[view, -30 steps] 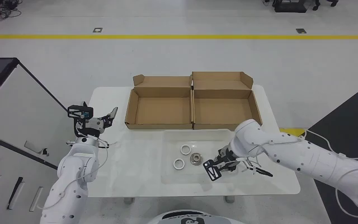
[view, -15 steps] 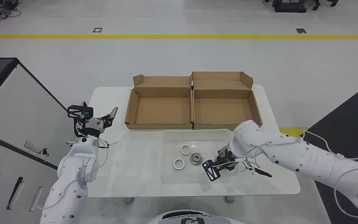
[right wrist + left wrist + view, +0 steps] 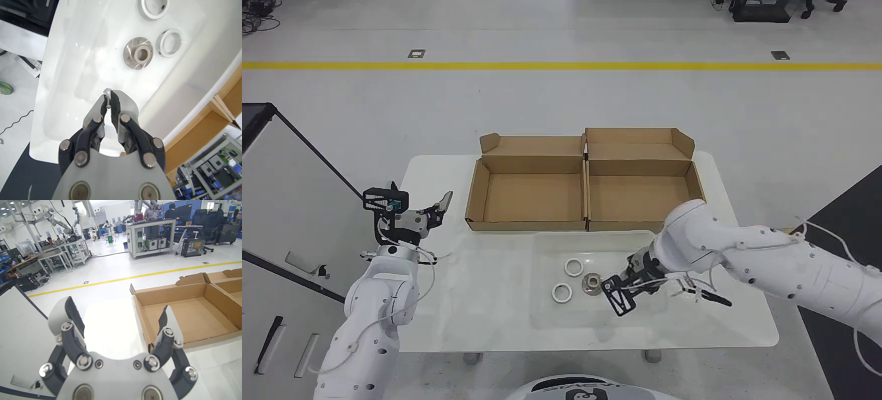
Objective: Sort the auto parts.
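Observation:
My right gripper (image 3: pixel 108 98) (image 3: pixel 617 297) is shut on a small silver bolt (image 3: pixel 107 95), held just above the white tray (image 3: pixel 547 310) near its front right part. In the tray lie a metal flange hub (image 3: pixel 138 54) (image 3: pixel 591 284) and two white rings (image 3: pixel 169 45) (image 3: pixel 573 266), (image 3: pixel 155 7) (image 3: pixel 561 293). Two open cardboard boxes stand behind the tray, the left box (image 3: pixel 527 197) (image 3: pixel 191 317) and the right box (image 3: pixel 640 195). My left gripper (image 3: pixel 121 317) (image 3: pixel 439 205) hangs open and empty over the table's left edge, beside the left box.
The white table (image 3: pixel 452 300) has bare surface to the left of the tray. A grey panel (image 3: pixel 282 200) stands off the table's left side. The boxes' raised back flaps (image 3: pixel 587 145) line the table's far edge.
My right gripper, holding the bolt, has shifted slightly left and toward the boxes, nearer the flange hub. The left arm has kept still.

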Robot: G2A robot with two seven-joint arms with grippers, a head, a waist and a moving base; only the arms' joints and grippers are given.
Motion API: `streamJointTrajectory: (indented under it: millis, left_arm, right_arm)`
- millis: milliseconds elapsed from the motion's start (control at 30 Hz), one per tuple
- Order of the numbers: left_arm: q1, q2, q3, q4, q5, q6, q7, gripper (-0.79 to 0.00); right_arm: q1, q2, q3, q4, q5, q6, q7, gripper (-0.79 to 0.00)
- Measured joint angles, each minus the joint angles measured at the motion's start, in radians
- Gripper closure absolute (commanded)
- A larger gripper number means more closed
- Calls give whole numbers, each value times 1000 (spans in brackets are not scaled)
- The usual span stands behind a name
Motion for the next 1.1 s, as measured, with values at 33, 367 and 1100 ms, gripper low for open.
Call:
streamJointTrajectory:
  millis: [33,367,1100]
  left_arm:
    - [0,0,0,0,0,0,0,-785]
    - [0,0,0,0,0,0,0,-785]
    - [0,0,0,0,0,0,0,-785]
  right_arm:
    - [12,7,5,-16,16,1,1,0]
    - [70,63,71,-87,116,-1,-1,0]
    - [173,-36,139,75,159,-49,-131,0]
